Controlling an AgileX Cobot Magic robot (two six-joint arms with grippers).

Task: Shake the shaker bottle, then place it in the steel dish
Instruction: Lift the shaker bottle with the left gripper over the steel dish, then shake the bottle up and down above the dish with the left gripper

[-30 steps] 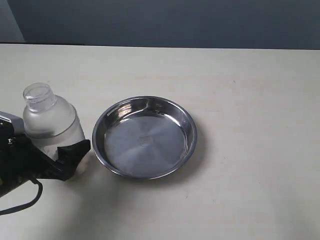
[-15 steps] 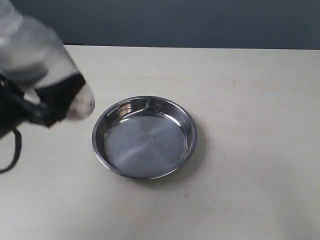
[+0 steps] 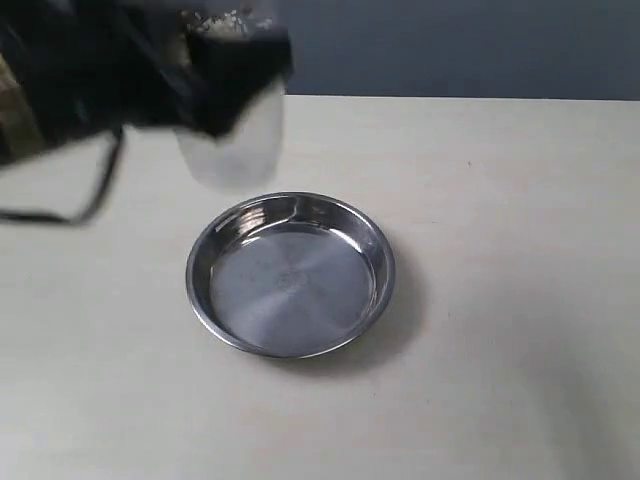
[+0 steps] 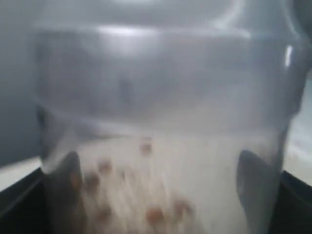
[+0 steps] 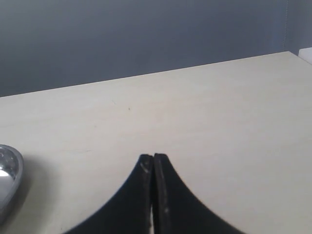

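Shaker bottle (image 3: 235, 140) is in the left gripper (image 3: 232, 70), lifted clear of the table and motion-blurred in the exterior view. Left wrist view: the frosted wall fills the frame, and the dark fingers (image 4: 256, 187) show through it on either side of the lower body, so the jaws are clamped across the bottle. Brownish granules (image 4: 155, 213) look scattered and smeared inside. Judging by the blur, this is the shake step and placing isn't started.

Key relation: the steel dish (image 3: 290, 280) is below the bottle and offset toward the camera and a bit right in the exterior view. The bottle hangs over bare table just past the dish's far-left rim, not touching it. Long axis looks roughly vertical, with the pale end hanging down below the gripper. The blur and the gripper hide the cap end, so I can't tell the exact tilt. The dish is empty and sits flat. It's wider than the bottle, so the base should fit inside if it goes down upright.

Right gripper (image 5: 153, 195): fingers pressed together, holding nothing, well above the table on the right. Only the dish's edge (image 5: 7, 175) shows in its view. The left arm is the nearer one and already has the bottle.

Surface: plain cream table (image 3: 500, 300), matte, with a few small specks. Dark blue-grey wall (image 3: 450, 45) behind.
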